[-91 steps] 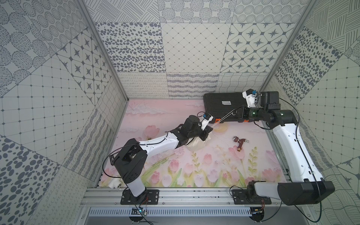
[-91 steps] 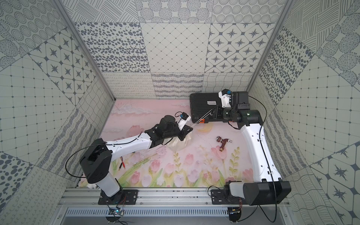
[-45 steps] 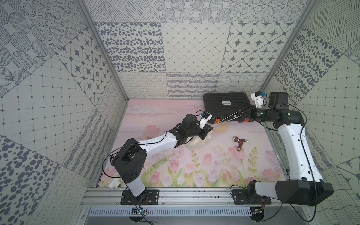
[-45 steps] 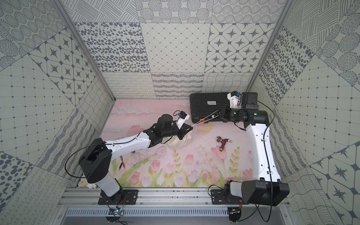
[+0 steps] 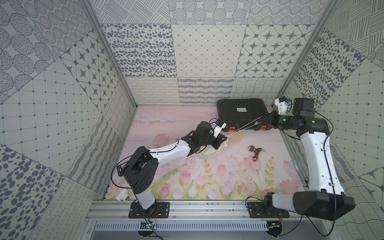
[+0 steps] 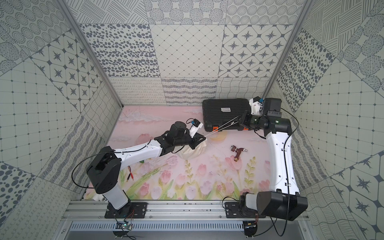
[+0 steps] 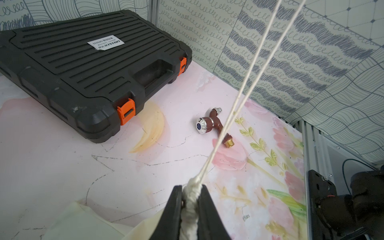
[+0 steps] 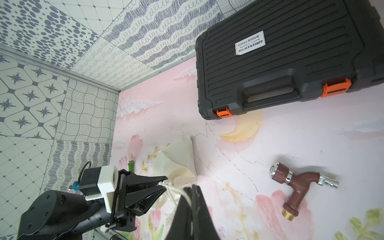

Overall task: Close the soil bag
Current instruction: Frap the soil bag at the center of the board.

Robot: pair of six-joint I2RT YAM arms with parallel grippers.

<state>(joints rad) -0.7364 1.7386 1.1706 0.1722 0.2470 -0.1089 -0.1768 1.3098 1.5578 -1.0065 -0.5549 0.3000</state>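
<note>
The soil bag (image 5: 209, 153) (image 6: 194, 152) is a cream cloth sack lying mid-table, with its mouth gathered into a tight neck. My left gripper (image 5: 225, 138) (image 6: 204, 138) (image 7: 191, 188) is shut on that bunched neck (image 7: 192, 201). Two pale cords (image 5: 245, 126) (image 6: 223, 127) (image 7: 249, 72) run taut from the neck up to my right gripper (image 5: 265, 120) (image 6: 241, 121) (image 8: 192, 187). The right gripper is shut on them, raised over the front right part of the black case. The right wrist view shows the sack (image 8: 178, 158) behind the left gripper (image 8: 165, 182).
A black ribbed case (image 5: 241, 113) (image 6: 225, 114) with orange latches lies at the back right. A brown tap fitting (image 5: 256, 152) (image 6: 238, 152) lies right of the sack. Red-tipped leads (image 6: 131, 176) lie by the left arm's base. Patterned walls close three sides.
My right gripper has drawn away to the right with the cords, which now stretch longer and taut. The left gripper has stayed at the bag's neck.
</note>
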